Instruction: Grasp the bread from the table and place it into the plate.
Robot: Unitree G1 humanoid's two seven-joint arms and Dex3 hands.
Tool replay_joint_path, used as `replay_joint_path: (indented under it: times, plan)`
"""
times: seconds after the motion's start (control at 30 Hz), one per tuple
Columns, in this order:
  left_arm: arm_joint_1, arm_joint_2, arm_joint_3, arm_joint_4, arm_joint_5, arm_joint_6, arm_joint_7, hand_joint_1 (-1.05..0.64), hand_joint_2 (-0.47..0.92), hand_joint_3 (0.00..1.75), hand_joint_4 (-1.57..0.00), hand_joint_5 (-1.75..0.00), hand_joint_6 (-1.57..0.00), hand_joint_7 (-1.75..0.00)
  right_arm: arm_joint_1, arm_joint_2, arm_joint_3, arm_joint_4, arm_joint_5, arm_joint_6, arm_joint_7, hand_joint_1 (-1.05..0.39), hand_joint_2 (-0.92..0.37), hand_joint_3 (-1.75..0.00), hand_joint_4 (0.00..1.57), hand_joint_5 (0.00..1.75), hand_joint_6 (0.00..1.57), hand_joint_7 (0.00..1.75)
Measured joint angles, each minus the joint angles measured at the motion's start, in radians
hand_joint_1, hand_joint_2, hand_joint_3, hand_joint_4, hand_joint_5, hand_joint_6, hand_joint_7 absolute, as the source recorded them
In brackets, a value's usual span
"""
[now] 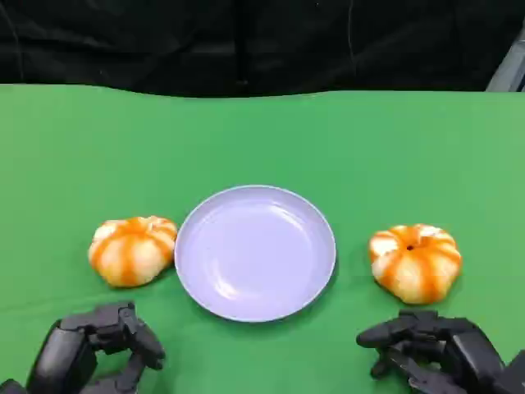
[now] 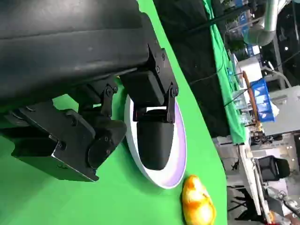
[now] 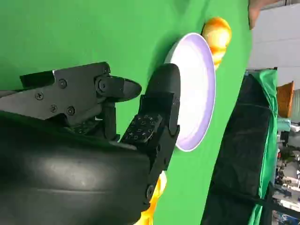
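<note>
Lilac plate (image 1: 255, 251) mid green bench (image 1: 262, 139), empty. Orange-striped bread (image 1: 132, 249) just beside plate's left, second bread (image 1: 415, 262) near right. Left hand (image 1: 98, 349), right hand (image 1: 431, 349) at near edge, fingers apart, holding nothing.

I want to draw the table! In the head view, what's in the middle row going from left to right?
Left bread → plate → right bread.
</note>
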Motion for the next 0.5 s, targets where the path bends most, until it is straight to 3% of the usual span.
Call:
replay_joint_path:
  times: [0.5]
  plan:
    - [0.0,0.0,0.001,0.0,-0.002,0.0,-0.009,0.15,0.63,1.04,-0.93,-1.38,-1.04,-1.08,0.0,0.0,0.0,0.0,-0.001,-0.002,-0.002,-0.06,-0.92,-0.38,0.82,1.17,1.05,0.41]
